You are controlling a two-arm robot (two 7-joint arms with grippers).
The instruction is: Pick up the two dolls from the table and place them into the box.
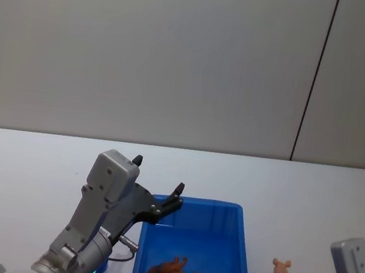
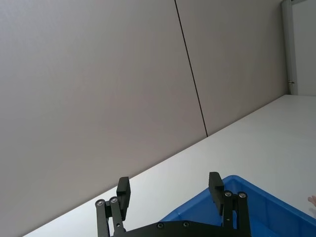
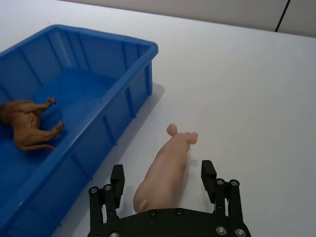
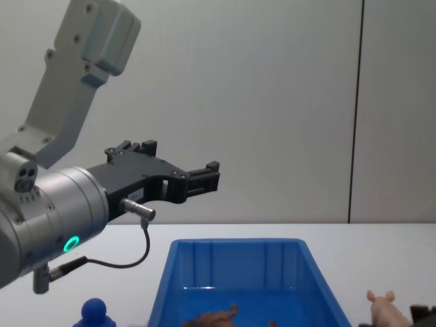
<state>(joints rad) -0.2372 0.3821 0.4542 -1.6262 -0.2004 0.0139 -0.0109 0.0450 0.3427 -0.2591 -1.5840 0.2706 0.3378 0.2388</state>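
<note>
Desk (image 1: pixel 32 157): white and wide, carrying everything here.
Box (image 1: pixel 207 204): bright blue, at the desk's near edge, between the two arms.
Left arm (image 1: pixel 94 216): lifted off the desk and bent at the wrist, reaching forward over the box's left wall.
Left tool (image 1: pixel 159 174): high above the box's far left corner, fingers spread wide, nothing between them.
Right tool (image 3: pixel 162 170): low at the desk's near right, fingers apart, one on each side of the pig's rear half, with a gap showing on both sides.
Brown doll (image 3: pixel 27 126): in the box, lying on its side on the floor, legs sticking out.
Pink pig (image 3: pixel 173 153): on the desk just beside the box's right wall, snout toward the far edge.
</note>
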